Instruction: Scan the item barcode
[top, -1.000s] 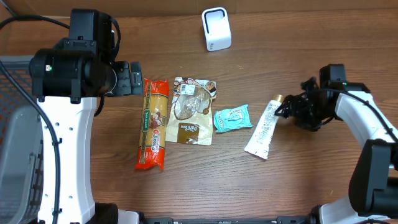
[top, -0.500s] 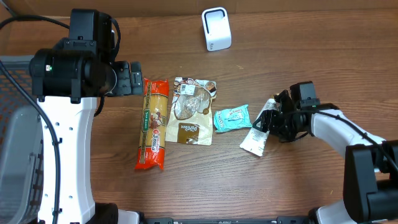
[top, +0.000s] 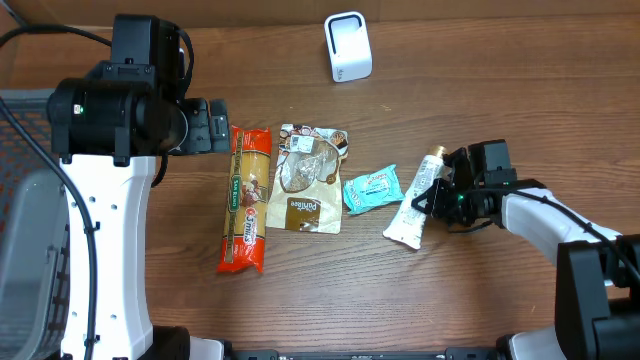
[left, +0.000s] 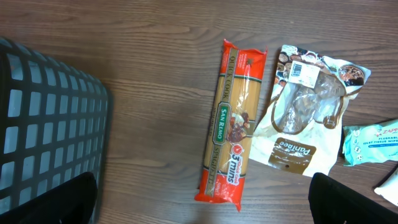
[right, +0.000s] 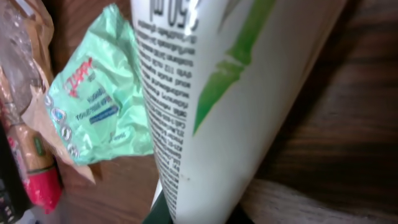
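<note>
A white tube (top: 413, 208) with a gold cap and green stripe lies slanted on the wooden table, right of the other items. My right gripper (top: 434, 197) is shut on the tube's upper half from the right. In the right wrist view the tube (right: 205, 93) fills the frame, with printed text showing, and the right gripper (right: 194, 215) clamps its upper half. The white barcode scanner (top: 348, 46) stands at the back centre. My left gripper (left: 211, 204) hangs open above the table, over the pasta pack's end, holding nothing.
A red pasta pack (top: 247, 200), a brown pouch (top: 310, 180) and a teal wipes packet (top: 373, 190) lie in a row left of the tube. A dark mesh basket (top: 20, 200) sits at the left edge. Bare wood lies along the table's front.
My right gripper slid left onto the tube and shut on it. The tube shifted slightly left and turned. The left arm has not moved.
</note>
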